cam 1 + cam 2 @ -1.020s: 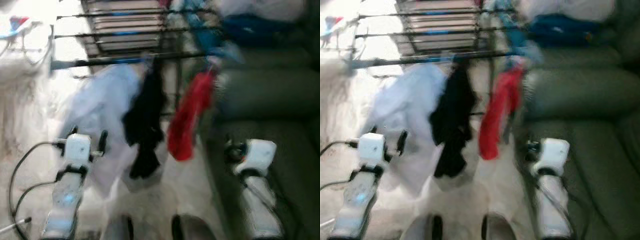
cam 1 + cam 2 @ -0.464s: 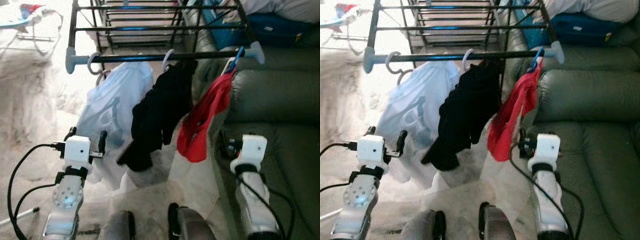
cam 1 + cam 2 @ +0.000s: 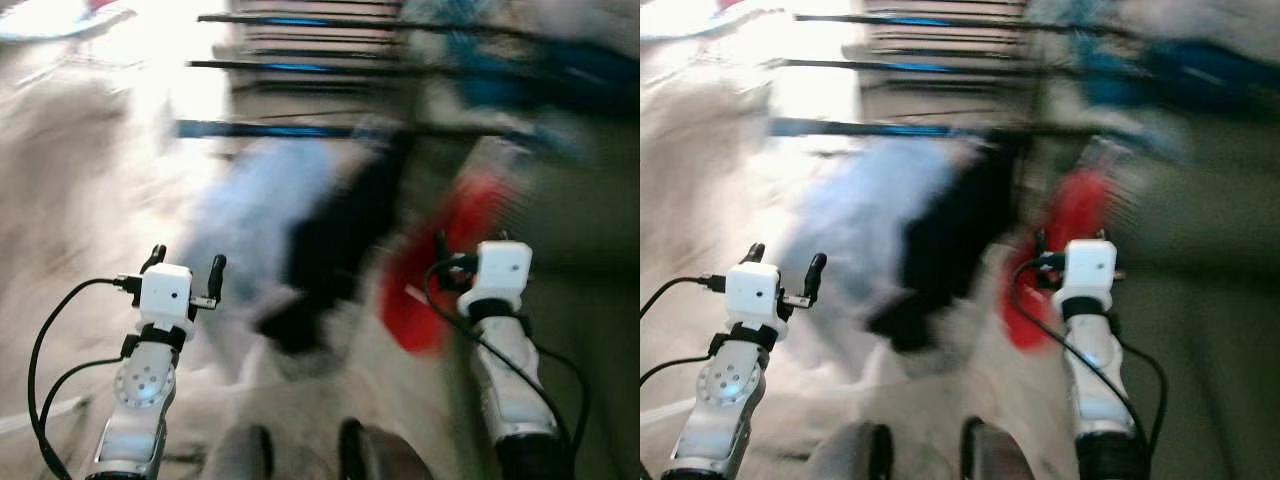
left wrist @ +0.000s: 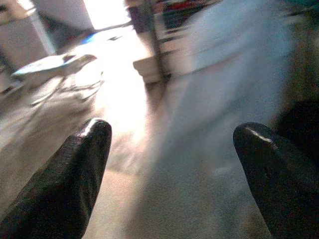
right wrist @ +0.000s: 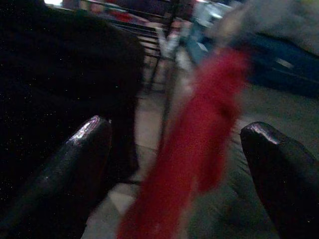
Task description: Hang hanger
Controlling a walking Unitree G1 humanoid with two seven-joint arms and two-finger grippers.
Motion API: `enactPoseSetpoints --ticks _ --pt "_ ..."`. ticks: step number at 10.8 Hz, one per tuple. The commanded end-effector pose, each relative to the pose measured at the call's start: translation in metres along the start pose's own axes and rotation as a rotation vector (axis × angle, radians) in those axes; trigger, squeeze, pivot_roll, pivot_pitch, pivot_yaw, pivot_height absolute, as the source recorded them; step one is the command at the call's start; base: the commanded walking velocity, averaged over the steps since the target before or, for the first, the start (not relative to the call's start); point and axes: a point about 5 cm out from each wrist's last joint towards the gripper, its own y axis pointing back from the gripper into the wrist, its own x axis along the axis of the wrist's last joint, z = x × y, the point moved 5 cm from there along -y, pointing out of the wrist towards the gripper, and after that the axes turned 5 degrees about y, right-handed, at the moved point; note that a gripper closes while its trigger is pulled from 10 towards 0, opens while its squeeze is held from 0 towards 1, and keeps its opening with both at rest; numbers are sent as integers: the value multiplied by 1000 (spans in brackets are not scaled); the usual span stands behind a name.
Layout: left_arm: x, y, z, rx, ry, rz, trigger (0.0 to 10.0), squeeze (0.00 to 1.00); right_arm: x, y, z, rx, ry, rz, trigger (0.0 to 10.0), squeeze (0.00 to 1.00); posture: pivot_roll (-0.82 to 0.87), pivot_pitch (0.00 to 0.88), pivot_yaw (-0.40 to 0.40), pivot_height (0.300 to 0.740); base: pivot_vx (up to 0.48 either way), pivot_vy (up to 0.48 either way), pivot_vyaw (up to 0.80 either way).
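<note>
The head views are blurred by motion. A black drying rack rail point(image 3: 290, 130) crosses ahead of me. From it hang a pale blue shirt point(image 3: 260, 210), a black garment point(image 3: 335, 240) and a red garment point(image 3: 450, 250); their hangers are too smeared to make out. My left gripper point(image 3: 185, 265) is open and empty, short of the pale blue shirt point(image 4: 234, 74). My right gripper point(image 5: 179, 164) is open and empty, pointing at the red garment point(image 5: 199, 144), with the black garment point(image 5: 65, 64) beside it.
A dark green sofa point(image 3: 590, 250) runs along the right, with blue and pale laundry point(image 3: 560, 60) heaped at its far end. Pale floor point(image 3: 80, 180) lies to the left. My feet point(image 3: 300, 455) show at the bottom, and a black cable point(image 3: 45, 340) loops off the left arm.
The whole picture has swung and blurred, so the camera has moved; the rack and clothes now sit further right in view. Both grippers stay open and empty in much the same pose.
</note>
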Motion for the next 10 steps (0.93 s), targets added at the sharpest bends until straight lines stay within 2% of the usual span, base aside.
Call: enactPoseSetpoints --ticks 1,4,7,9,10 --pt "-2 3 -2 6 -7 -11 10000 0 -10 5 -2 1 -5 -31 10000 0 2 213 -32 740 0 0 0" --pt "-5 5 0 7 -6 -23 10000 0 -14 7 -5 -7 0 -52 10000 0 1 221 -35 740 0 0 0" --pt "-5 5 1 -3 -9 -25 10000 0 -10 -4 12 -93 43 -61 10000 0 0 228 -30 740 0 0 0" --pt "-5 6 1 -4 -14 -28 10000 0 -10 -10 26 -179 117 -75 10000 0 7 234 -31 740 0 0 0" --pt "-6 8 1 -4 -14 -31 10000 0 -3 -16 30 -194 154 -48 10000 0 11 238 -30 740 0 0 0"
